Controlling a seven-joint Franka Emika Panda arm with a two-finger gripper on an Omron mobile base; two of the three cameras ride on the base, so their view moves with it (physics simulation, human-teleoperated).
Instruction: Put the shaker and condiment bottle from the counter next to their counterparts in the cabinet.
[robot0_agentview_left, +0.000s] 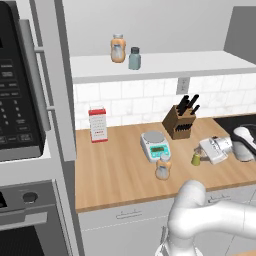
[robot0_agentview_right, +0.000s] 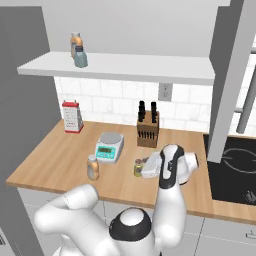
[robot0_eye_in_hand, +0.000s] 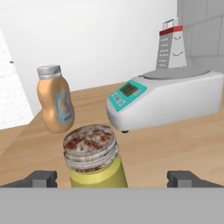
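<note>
Hidden: shaker (robot0_eye_in_hand: 93, 162) base cut off between spread gripper (robot0_eye_in_hand: 113, 178) fingertips.
Count: two condiment bottles (robot0_eye_in_hand: 55, 104), one kitchen scale (robot0_eye_in_hand: 168, 97).

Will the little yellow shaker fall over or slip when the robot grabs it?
Probably not, if gripped low. The shaker stands upright on the counter, squat with a wide cap, so it looks steady. Its round, smooth-looking sides might slip or twist a little. The open hand has a finger on each side of it, so an even squeeze seems likely.
</note>
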